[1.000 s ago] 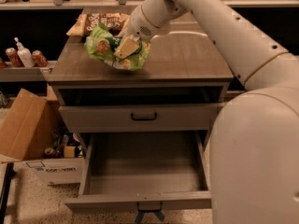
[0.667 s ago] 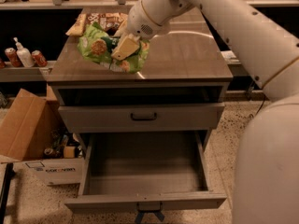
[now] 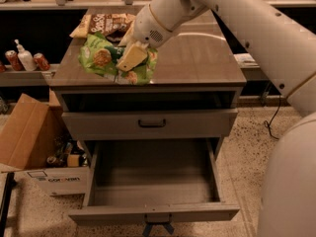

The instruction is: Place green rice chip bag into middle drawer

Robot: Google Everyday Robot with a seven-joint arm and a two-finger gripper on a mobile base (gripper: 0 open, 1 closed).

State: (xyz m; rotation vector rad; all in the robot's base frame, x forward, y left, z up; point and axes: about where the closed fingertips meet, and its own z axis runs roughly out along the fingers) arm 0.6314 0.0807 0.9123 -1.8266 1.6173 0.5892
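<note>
Green rice chip bag (image 3: 101, 58): crumpled, bright green, upper left of frame, over the front left part of the desk top.
Gripper (image 3: 132, 58): on the bag's right half, at the end of a white arm reaching in from the upper right.
Jaws: clenched on the bag, one tan finger pressed across its crinkled face.
Tan-and-brown chip bag (image 3: 106, 22): just behind the green one, at the back left of the desk top.
Desk (image 3: 197, 58): grey wood-look top, centre of frame.
Handled drawer (image 3: 152, 124): closed, just under the top, black bar handle.
Middle drawer (image 3: 153, 214): pulled out, lower centre, boxy grey inside, well below the bag.
Cardboard box (image 3: 22, 132): lower left, on the floor beside the desk.
</note>
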